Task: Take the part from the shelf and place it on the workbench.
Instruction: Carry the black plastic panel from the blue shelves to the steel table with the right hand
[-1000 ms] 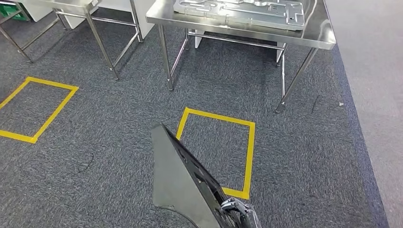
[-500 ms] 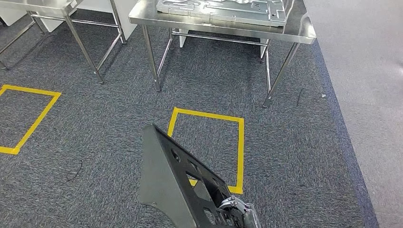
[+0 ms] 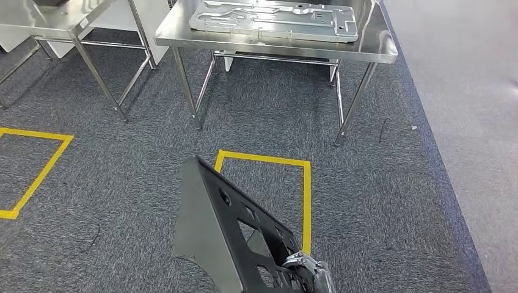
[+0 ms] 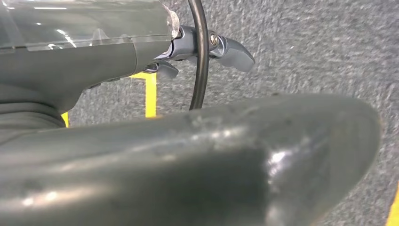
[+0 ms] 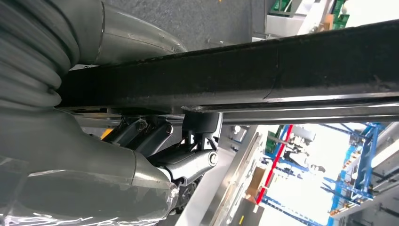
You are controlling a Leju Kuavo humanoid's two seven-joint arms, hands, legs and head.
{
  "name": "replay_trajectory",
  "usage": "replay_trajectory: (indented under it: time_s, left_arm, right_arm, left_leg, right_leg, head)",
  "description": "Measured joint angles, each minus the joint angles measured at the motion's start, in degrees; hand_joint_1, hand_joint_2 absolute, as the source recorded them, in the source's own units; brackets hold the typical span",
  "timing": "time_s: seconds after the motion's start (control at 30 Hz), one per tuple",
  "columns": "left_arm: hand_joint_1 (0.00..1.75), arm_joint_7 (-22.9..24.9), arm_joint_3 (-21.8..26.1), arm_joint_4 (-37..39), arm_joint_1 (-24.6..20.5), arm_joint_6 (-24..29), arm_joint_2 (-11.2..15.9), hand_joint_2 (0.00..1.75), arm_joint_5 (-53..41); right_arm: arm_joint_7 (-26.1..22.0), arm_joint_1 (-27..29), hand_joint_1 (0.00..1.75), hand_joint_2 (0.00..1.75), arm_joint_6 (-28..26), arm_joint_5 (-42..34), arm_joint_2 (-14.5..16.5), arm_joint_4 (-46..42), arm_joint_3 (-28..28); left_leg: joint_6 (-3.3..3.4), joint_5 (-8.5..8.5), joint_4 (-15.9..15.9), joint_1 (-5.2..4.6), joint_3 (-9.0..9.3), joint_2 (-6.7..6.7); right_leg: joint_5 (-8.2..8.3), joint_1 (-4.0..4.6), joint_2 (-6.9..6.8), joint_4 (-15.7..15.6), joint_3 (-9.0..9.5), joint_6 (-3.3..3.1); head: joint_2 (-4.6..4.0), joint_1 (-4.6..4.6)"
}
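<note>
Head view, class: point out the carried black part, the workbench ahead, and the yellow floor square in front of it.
black part (image 3: 211, 235), head view, its flat face.
workbench (image 3: 174, 33), head view, bare top near the corner.
yellow floor square (image 3: 306, 201), head view, right tape strip.

Place: factory workshop or test floor
Floor: grey carpet (image 3: 379, 201), yellow tape squares (image 3: 264, 194) at 6 and 9 o'clock
Furniture: steel workbenches (image 3: 372, 46) at 12 and 11 o'clock
On bench: stamped metal panel (image 3: 272, 19)
Background: blue racking (image 5: 362, 165)

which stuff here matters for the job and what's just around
For the job:
- black part, held by the right hand
- workbench ahead

Just around:
- silver plate on the workbench
- second table
- yellow floor squares
</note>
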Motion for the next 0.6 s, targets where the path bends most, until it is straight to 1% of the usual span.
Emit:
replay_trajectory:
  time_s: [0.03, 0.07, 0.1, 0.13, 0.17, 0.2, 0.27, 0.3, 0.33, 0.37, 0.4, 0.43, 0.47, 0.5, 0.53, 0.57, 0.6]
  left_arm:
    - [0.00, 0.1, 0.1, 0.0, 0.0, 0.0, 0.1, 0.00, 0.0]
    - [0.00, 0.1, 0.3, 0.0, -0.1, -0.1, 0.2, 0.00, 0.0]
    - [0.00, 0.2, 0.4, 0.0, -0.1, -0.2, 0.2, 0.00, 0.0]
    - [0.00, 0.2, 0.6, 0.0, -0.1, -0.2, 0.3, 0.00, 0.0]
    - [0.00, 0.2, 0.7, 0.0, -0.1, -0.3, 0.3, 0.00, 0.0]
    - [0.00, 0.2, 0.8, 0.0, -0.2, -0.3, 0.3, 0.00, 0.0]
    - [0.00, 0.3, 0.9, 0.0, -0.2, -0.3, 0.4, 0.00, 0.0]
    - [0.00, 0.3, 1.0, 0.0, -0.2, -0.3, 0.4, 0.00, 0.0]
    - [0.00, 0.3, 1.0, 0.0, -0.2, -0.3, 0.4, 0.00, 0.0]
    - [0.00, 0.4, 1.0, 0.0, -0.1, -0.3, 0.4, 0.00, 0.0]
    - [0.00, 0.4, 1.0, 0.0, -0.1, -0.3, 0.4, 0.00, 0.0]
    - [0.00, 0.4, 1.0, 0.0, -0.1, -0.3, 0.4, 0.00, 0.0]
    - [0.00, 0.4, 1.0, 0.0, -0.2, -0.3, 0.4, 0.00, 0.0]
    - [0.00, 0.4, 1.0, 0.1, -0.2, -0.3, 0.4, 0.00, 0.0]
    - [0.00, 0.4, 1.0, 0.1, -0.3, -0.3, 0.4, 0.00, 0.0]
    - [0.00, 0.4, 1.0, 0.1, -0.4, -0.3, 0.5, 0.00, 0.0]
    - [0.00, 0.4, 1.0, 0.1, -0.4, -0.3, 0.5, 0.00, 0.0]
  right_arm:
    - [0.1, -0.1, 1.75, 1.75, -0.2, -0.1, -0.1, 0.0, 0.2]
    - [0.1, -0.2, 1.75, 1.75, -0.3, -0.2, -0.3, 0.0, 0.4]
    - [0.1, -0.3, 1.75, 1.75, -0.4, -0.3, -0.4, 0.0, 0.5]
    - [0.1, -0.3, 1.75, 1.75, -0.4, -0.3, -0.5, 0.0, 0.6]
    - [0.2, -0.5, 1.75, 1.75, -0.4, -0.3, -0.7, 0.0, 0.6]
    - [0.2, -0.6, 1.75, 1.75, -0.4, -0.3, -0.8, 0.0, 0.7]
    - [0.2, -0.8, 1.75, 1.75, -0.4, -0.3, -1.1, 0.0, 0.8]
    - [0.2, -0.8, 1.75, 1.75, -0.4, -0.3, -1.2, 0.0, 0.9]
    - [0.2, -0.8, 1.75, 1.75, -0.4, -0.3, -1.3, 0.0, 0.9]
    - [0.3, -0.8, 1.75, 1.75, -0.4, -0.3, -1.3, 0.0, 0.9]
    - [0.3, -0.8, 1.75, 1.75, -0.4, -0.3, -1.4, 0.0, 1.0]
    - [0.3, -0.8, 1.75, 1.75, -0.4, -0.3, -1.4, 0.0, 1.0]
    - [0.3, -0.9, 1.75, 1.75, -0.4, -0.3, -1.4, 0.0, 1.0]
    - [0.3, -0.9, 1.75, 1.75, -0.5, -0.3, -1.5, 0.0, 1.0]
    - [0.4, -0.9, 1.75, 1.75, -0.5, -0.3, -1.6, 0.0, 1.1]
    - [0.4, -0.9, 1.75, 1.75, -0.5, -0.3, -1.6, 0.0, 1.1]
    - [0.4, -0.9, 1.75, 1.75, -0.5, -0.3, -1.6, 0.0, 1.2]
  left_leg:
    - [0.32, -0.57, -0.4, -0.12, 0.28, -0.04]
    - [0.71, -0.78, -0.8, -0.09, 0.54, -0.08]
    - [1.04, -0.91, -1.0, -0.01, 0.81, -0.10]
    - [1.42, -1.09, -1.3, 0.08, 1.26, -0.12]
    - [1.76, -1.27, -1.6, 0.19, 1.80, -0.14]
    - [1.98, -1.53, -1.8, 0.25, 2.29, -0.12]
    - [2.15, -2.29, -2.0, 0.26, 3.16, -0.13]
    - [2.10, -2.76, -2.0, 0.26, 3.67, -0.16]
    - [2.03, -3.31, -2.0, 0.26, 4.33, -0.19]
    - [1.94, -3.89, -2.0, 0.26, 5.14, -0.22]
    - [1.82, -4.52, -2.0, 0.26, 5.97, -0.24]
    - [1.66, -5.14, -2.1, 0.26, 6.76, -0.25]
    - [1.40, -5.73, -2.1, 0.21, 7.37, -0.31]
    - [1.05, -6.27, -2.3, 0.18, 7.83, -0.33]
    - [0.67, -6.54, -2.4, 0.15, 8.40, -0.30]
    - [0.23, -6.58, -2.5, 0.09, 8.98, -0.27]
    - [-0.11, -6.52, -2.4, 0.10, 9.45, -0.18]
  right_leg:
    - [-0.14, 0.09, 0.05, 0.1, 0.07, 0.35]
    - [-0.11, 0.07, 0.09, 0.2, 0.10, 0.63]
    - [0.04, 0.02, 0.05, 0.8, -0.04, 0.89]
    - [0.19, -0.04, -0.02, 2.3, -0.63, 1.17]
    - [0.06, -0.13, -0.09, 4.6, -1.92, 1.43]
    - [-0.52, -0.25, -0.16, 7.9, -4.03, 1.71]
    - [-3.06, -0.44, -0.20, 14.6, -9.20, 2.18]
    - [-4.17, -0.52, -0.21, 16.6, -11.38, 2.28]
    - [-4.37, -0.57, -0.22, 16.9, -12.69, 2.22]
    - [-3.29, -0.60, -0.22, 15.4, -13.05, 2.04]
    - [-0.91, -0.60, -0.26, 12.4, -12.63, 1.77]
    - [2.33, -0.52, -0.37, 8.7, -11.92, 1.45]
    - [4.58, -0.33, -0.53, 5.8, -11.27, 1.19]
    - [6.03, -0.12, -0.63, 3.9, -10.78, 0.92]
    - [6.45, 0.06, -0.62, 3.0, -10.52, 0.64]
    - [5.89, 0.15, -0.54, 2.7, -10.12, 0.35]
    - [5.83, 0.07, -0.37, 2.4, -9.37, -0.01]
  head:
    - [0.00, -0.01]
    - [0.00, -0.01]
    - [0.00, -0.01]
    - [0.00, -0.01]
    - [0.00, -0.01]
    - [0.00, -0.01]
    - [0.00, -0.01]
    - [0.00, -0.01]
    - [0.00, -0.01]
    - [0.00, -0.01]
    - [0.00, -0.01]
    - [0.00, 0.00]
    - [0.00, 0.01]
    - [0.00, 0.00]
    - [0.00, 0.01]
    - [0.00, 0.01]
    - [0.00, 0.01]
